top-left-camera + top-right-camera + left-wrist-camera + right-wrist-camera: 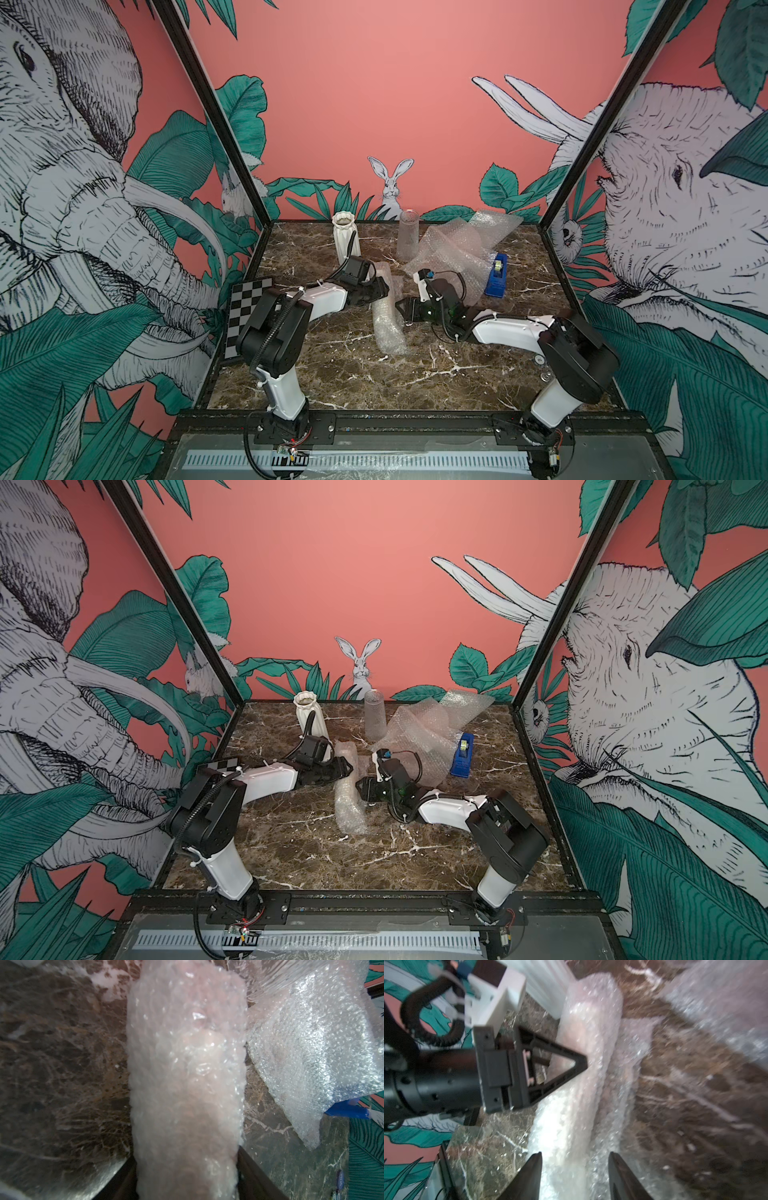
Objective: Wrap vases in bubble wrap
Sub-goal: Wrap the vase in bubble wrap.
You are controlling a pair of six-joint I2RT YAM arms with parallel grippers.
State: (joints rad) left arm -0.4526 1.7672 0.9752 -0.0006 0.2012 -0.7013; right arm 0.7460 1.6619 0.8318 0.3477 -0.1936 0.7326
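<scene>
Step in hand, by my reading: closing off 1 roll.

- To do it well:
  - The clasp should stay light, enough to stop the roll turning but not enough to crush bubbles.
  - The free jaws should take the loose flap [629, 1043] by its edge.
  - Draw it over snug and press the seam down.
- Bubble-wrap roll [388, 328] lies flat at mid-table [332, 374]. A vase is presumably inside, not clearly seen.
- Left gripper [384, 287] straddles the roll's far part, 2 fingers pressed to its flanks, clasping it.
- Right gripper [575, 1153] comes in from the opposite side, nearer the middle. Its jaws are parted, with roll and flap just ahead of the tips and nothing clearly pinched.
- Tape dispenser [496, 276] stands near, beside the spare bubble wrap [453, 245].
</scene>
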